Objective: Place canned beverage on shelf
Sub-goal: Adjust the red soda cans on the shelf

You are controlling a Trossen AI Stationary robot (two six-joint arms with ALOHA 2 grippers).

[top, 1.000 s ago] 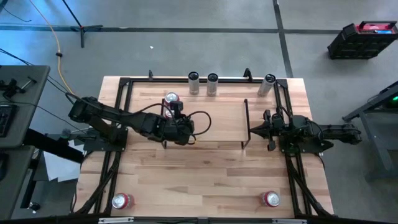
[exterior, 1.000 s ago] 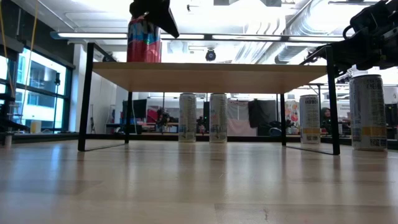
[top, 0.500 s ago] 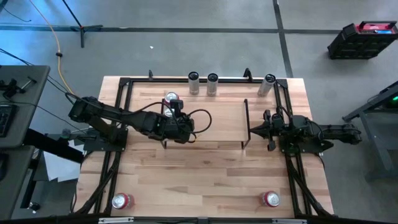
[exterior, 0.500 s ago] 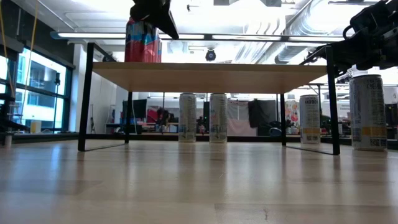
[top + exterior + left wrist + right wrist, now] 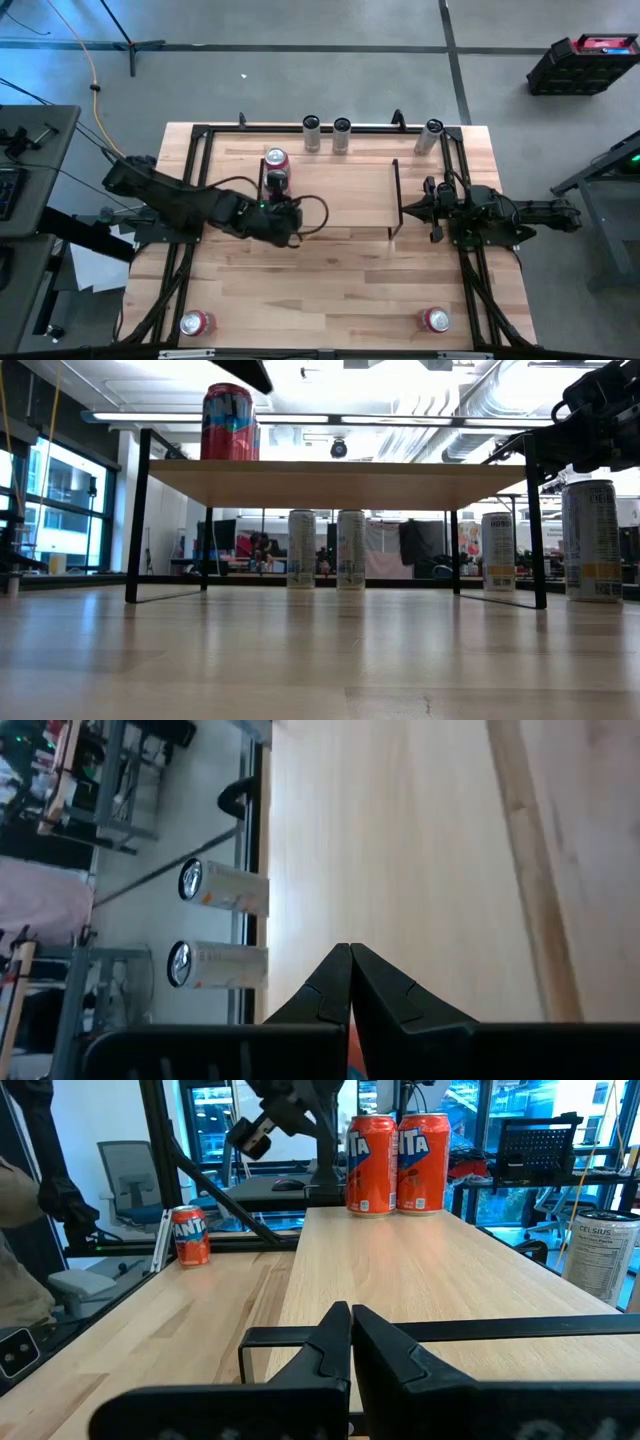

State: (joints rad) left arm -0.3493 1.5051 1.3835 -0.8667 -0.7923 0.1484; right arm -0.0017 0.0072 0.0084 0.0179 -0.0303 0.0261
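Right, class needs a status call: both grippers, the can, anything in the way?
Left gripper shut, empty, over the shelf's left part. Right gripper shut, parked at the low light-wood shelf. Red-topped drink can upright on shelf. Nothing in the way.

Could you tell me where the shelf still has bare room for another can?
The shelf is bare from the red can near its left end rail across to the right rail. The left gripper crowds the front-left corner; the right gripper sits just outside the right rail.
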